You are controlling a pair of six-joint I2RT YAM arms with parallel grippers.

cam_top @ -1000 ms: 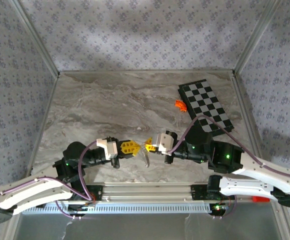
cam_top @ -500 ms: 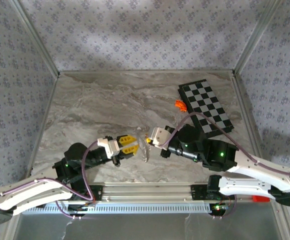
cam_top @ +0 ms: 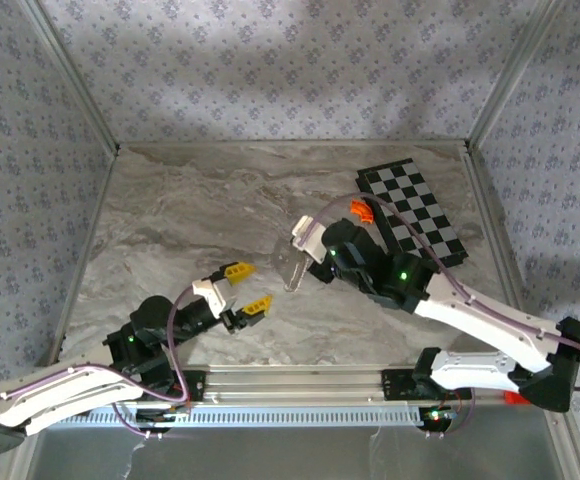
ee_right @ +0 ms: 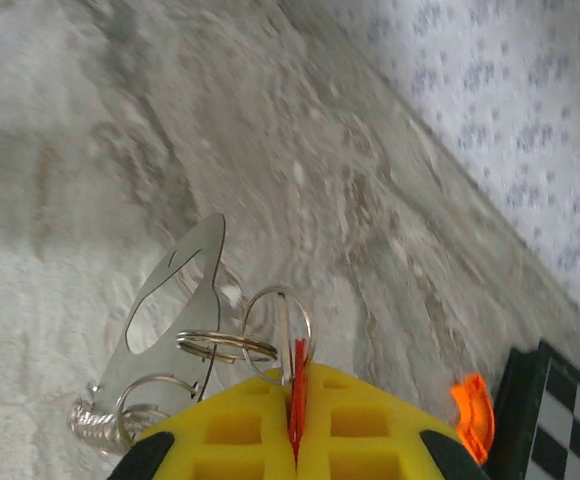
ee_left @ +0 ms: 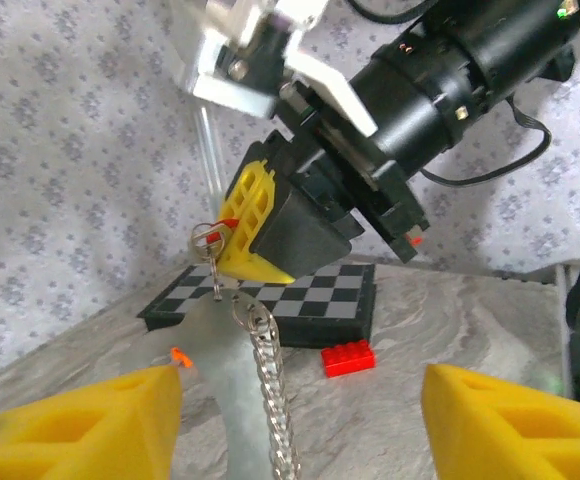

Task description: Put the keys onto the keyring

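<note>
Grey marble table [cam_top: 190, 210], flowery wallpaper walls [cam_top: 270, 70] all round. I count one checkered mat [cam_top: 420, 215], one orange curved piece [cam_top: 360, 210] and one red block [ee_left: 348, 358]. The right gripper [ee_right: 298, 400] is pinched tight on one red-headed key [ee_right: 298, 375], and the keyring [ee_left: 265, 360] dangles just under it. The left gripper [cam_top: 249, 287] sits nearby with its fingers wide apart.

The yellow left fingers [ee_left: 70, 425] stand wide apart in the foreground. Beyond them the right fingers [ee_left: 252, 205] are pressed together on a tiny key [ee_left: 217, 240] with a red head. Just beneath their tips the keyring [ee_left: 270, 390] hangs as a silvery chain, running down out of the picture. Farther off on the bench [ee_left: 420, 330] lie a red block [ee_left: 348, 357], an orange piece [ee_left: 180, 355] and a checkered mat [ee_left: 300, 300].
</note>
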